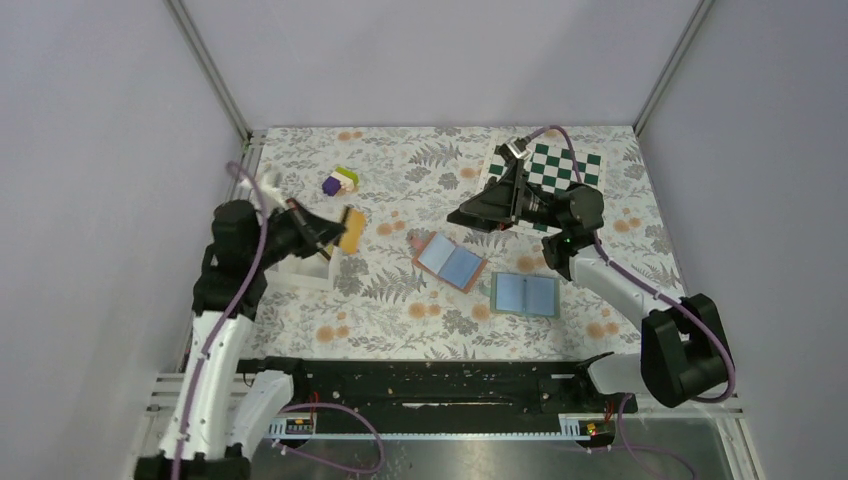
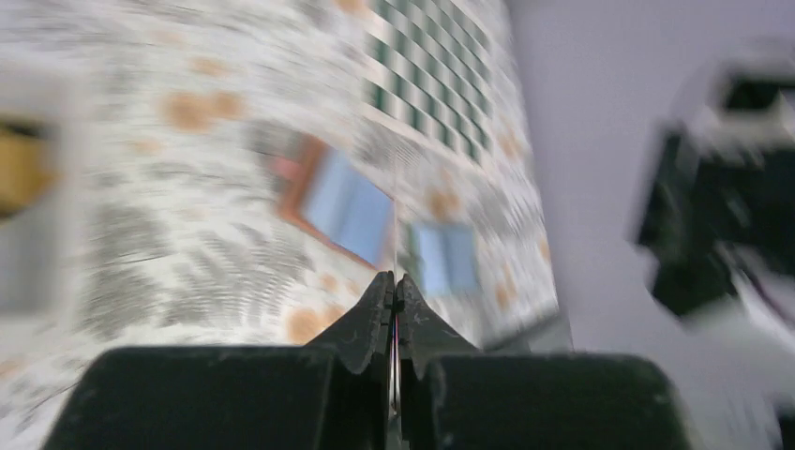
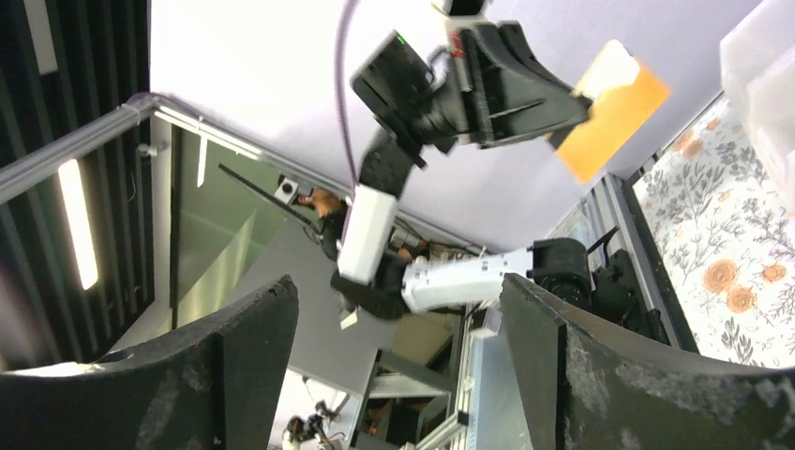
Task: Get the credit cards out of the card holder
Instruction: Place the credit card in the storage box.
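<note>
A floral tablecloth point(image 1: 400, 320) covers the table, closed in by plain grey walls point(image 1: 440, 60) with metal frame posts point(image 1: 208, 65) in the far corners. A green-and-white checkerboard point(image 1: 560, 165) lies at the far right, and small purple and yellow-green toy blocks point(image 1: 340, 181) sit far left of centre. Two card holders lie open and flat near the middle, close together but apart: a salmon-edged card holder point(image 1: 450, 262) and, nearer the arms on the right, a teal-edged card holder point(image 1: 525, 294). Each shows two pale blue pages; whether cards remain inside cannot be told. A white bin point(image 1: 298, 273) stands at the left, a yellow card showing inside. Just beyond it, the left gripper point(image 1: 335, 232) is clamped on a yellow-orange credit card point(image 1: 351, 230), lifted off the cloth. The right gripper point(image 3: 398, 300) hangs above the cloth near the checkerboard, jaws spread wide with nothing between them.
</note>
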Robot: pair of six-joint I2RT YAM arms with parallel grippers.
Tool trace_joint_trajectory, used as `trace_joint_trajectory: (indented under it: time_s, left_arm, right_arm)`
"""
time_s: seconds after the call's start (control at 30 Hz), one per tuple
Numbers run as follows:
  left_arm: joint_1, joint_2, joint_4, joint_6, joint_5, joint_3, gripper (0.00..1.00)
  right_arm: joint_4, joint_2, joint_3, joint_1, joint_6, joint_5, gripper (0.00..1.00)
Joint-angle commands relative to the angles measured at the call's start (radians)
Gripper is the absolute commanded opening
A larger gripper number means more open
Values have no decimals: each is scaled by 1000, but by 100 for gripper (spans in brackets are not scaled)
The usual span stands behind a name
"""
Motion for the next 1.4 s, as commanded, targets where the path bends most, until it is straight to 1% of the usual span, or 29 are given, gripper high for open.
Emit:
trace_joint_trajectory:
  time_s: [0.0,0.03,0.07,0.1,0.13,0.2,0.3,0.37,0.57,0.73,0.83,0.97,1.03,1.07,1.17,1.27,1.37]
  left_arm:
    - [232,-216,131,-236,-381,-209,0]
    - [249,-267,107,-277,-511,-249,0]
    - [258,-279,61,-329,-636,-259,0]
    - [267,-284,26,-394,-732,-277,0]
    - [276,-296,25,-461,-793,-313,0]
    - [282,-323,101,-577,-850,-400,0]
    - [282,-330,220,-709,-917,-510,0]
    - [282,-315,301,-779,-939,-564,0]
    - [281,-253,628,-847,-948,-734,0]
    - [250,-140,714,-858,-947,-746,0]
    - [183,-97,786,-873,-1034,-767,0]
    - [118,-19,846,-895,-1072,-761,0]
    - [86,9,856,-904,-1112,-756,0]
    - [73,21,858,-910,-1132,-755,0]
    - [57,73,888,-913,-1164,-750,0]
    - [52,131,930,-914,-1159,-738,0]
    - [39,178,959,-921,-1156,-732,0]
  right_arm:
    - [-54,-84,-25,-18,-35,65,86]
    - [-73,-96,-28,-18,-47,64,87]
    - [-92,-105,-30,-18,-56,62,87]
    - [-112,-116,-31,-21,-66,55,87]
    - [-129,-123,-30,-23,-75,49,87]
    - [-155,-136,-32,-29,-90,39,88]
    - [-167,-151,-36,-36,-92,29,89]
    - [-168,-158,-37,-40,-91,20,89]
    - [-156,-168,-47,-60,-91,10,90]
    - [-117,-158,-47,-70,-68,-4,92]
    - [-95,-151,-41,-75,-49,1,92]
    - [-72,-139,-38,-75,-33,-1,93]
    - [-62,-137,-40,-75,-23,0,99]
    - [-60,-138,-40,-75,-19,2,100]
    - [-68,-153,-38,-75,-23,3,99]
    - [-96,-172,-37,-75,-43,6,100]
    - [-178,-193,-29,-75,-89,8,99]
